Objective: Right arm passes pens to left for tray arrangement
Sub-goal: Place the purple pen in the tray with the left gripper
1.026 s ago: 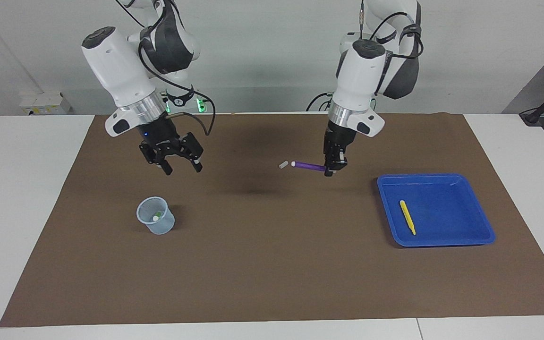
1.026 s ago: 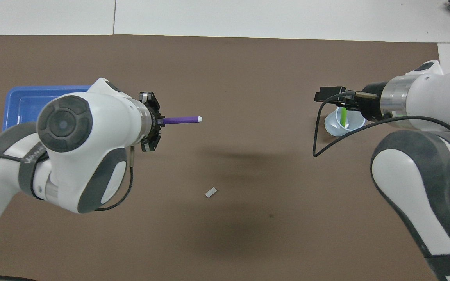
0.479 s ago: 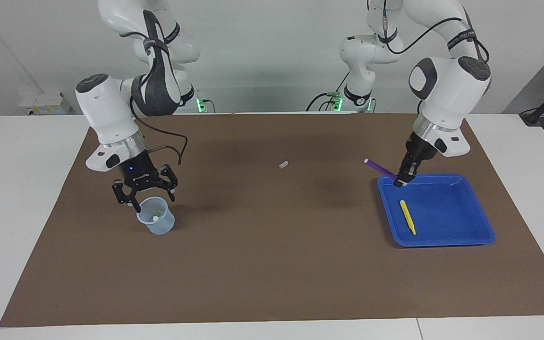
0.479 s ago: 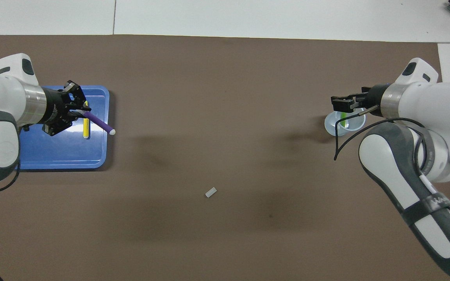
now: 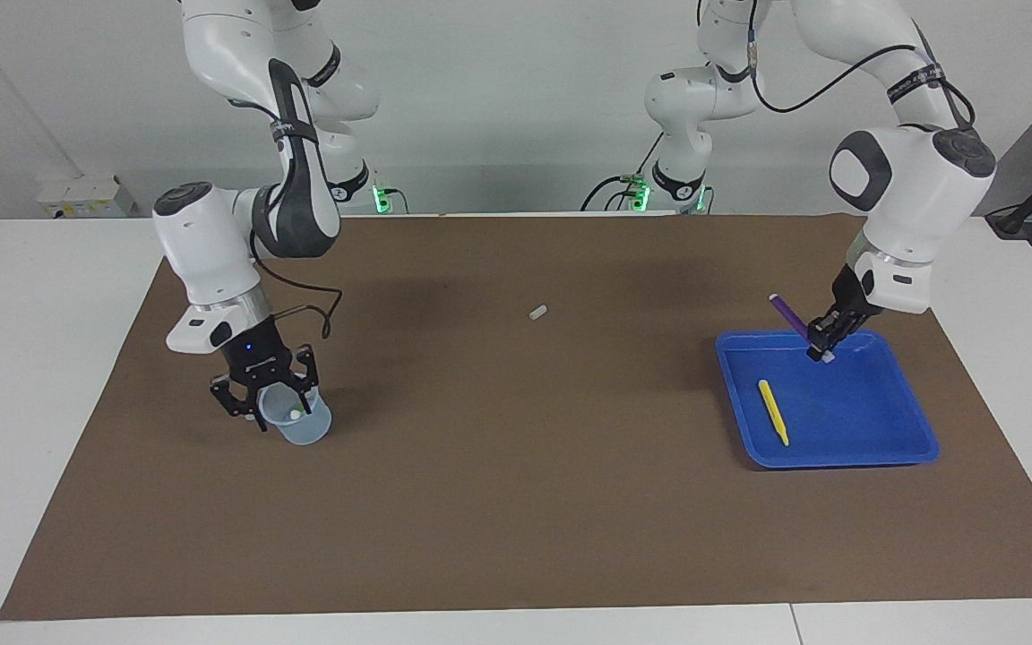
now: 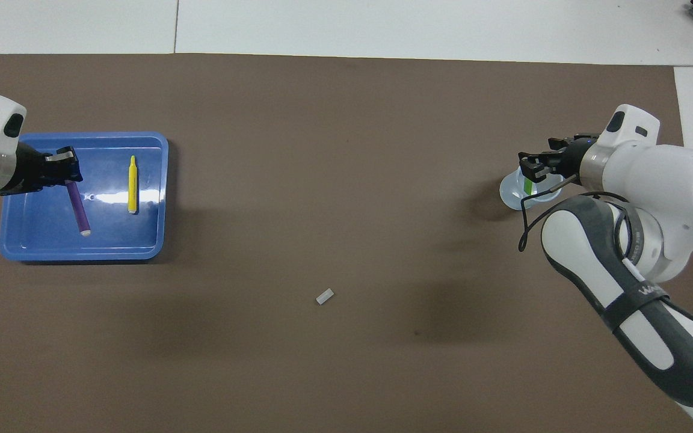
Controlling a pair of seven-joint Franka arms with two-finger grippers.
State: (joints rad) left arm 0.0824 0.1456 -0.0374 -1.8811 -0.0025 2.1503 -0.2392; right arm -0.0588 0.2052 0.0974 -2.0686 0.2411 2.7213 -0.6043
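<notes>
The left gripper, jaws clamped on the purple pen, is over the blue tray beside the yellow pen, while the right gripper half hides the cup holding the green pen; its jaw width cannot be told.

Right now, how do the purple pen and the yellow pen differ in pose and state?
The purple pen is held in the shut left gripper over the tray, while the yellow pen is held by nothing. The purple pen is tilted with its white tip raised; the yellow pen lies flat on the tray floor. Both are slim markers of similar length, and both are at the tray.
</notes>
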